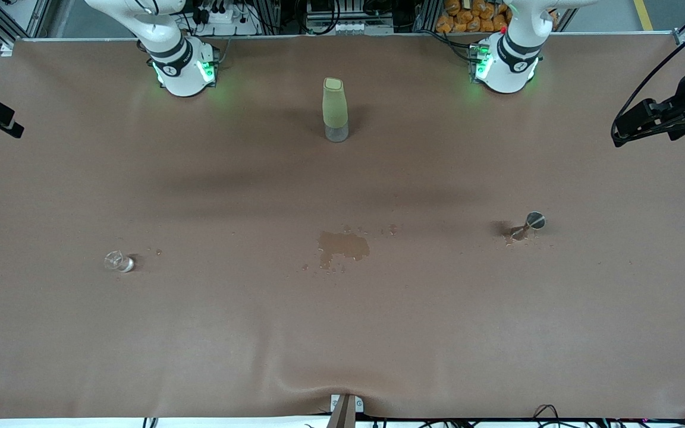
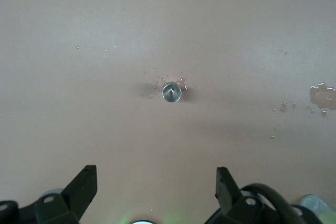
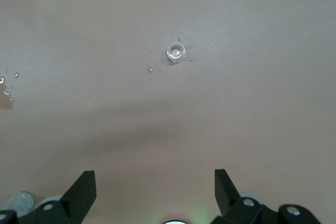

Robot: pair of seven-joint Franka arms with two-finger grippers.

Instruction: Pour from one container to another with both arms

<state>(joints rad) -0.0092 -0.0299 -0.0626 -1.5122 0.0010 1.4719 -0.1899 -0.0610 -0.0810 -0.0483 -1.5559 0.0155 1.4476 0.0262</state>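
Brown cloth over the table (image 1: 342, 333), both arms raised and waiting, nothing in hand.

Left end effector (image 2: 155, 190): fingers spread wide, empty, hanging high over the jigger (image 2: 171, 92). From its wrist camera the jigger's round mouth shows straight below, ringed by small droplets (image 2: 181, 81).

Right end effector (image 3: 155, 192): fingers likewise wide apart, empty, high over the cup (image 3: 176, 52). Its wrist camera looks straight down into the cup; a few drops (image 3: 150, 70) lie on the cloth just beside it.

Cup (image 1: 119, 261): clear glass, standing toward the right arm's end of the table, about mid-depth. Whether it holds any liquid I cannot tell.

Jigger (image 1: 527, 226): silver, hourglass shape, upright toward the left arm's end of the table, a little farther from the front camera than the cup. Wet patch around its foot. Well apart from the cup.

Puddle (image 1: 342, 246): dark wet stain on the cloth between cup and jigger, near the table's middle, with scattered drops around it. An edge of the same puddle shows in both wrist views.

Bottle (image 1: 335, 110): tall, pale green, upright with a clear base, standing between the two arm bases, farther from the front camera than the puddle and apart from everything else.

Arm bases (image 1: 185, 68) stand at the table's top edge, green lights lit on each.
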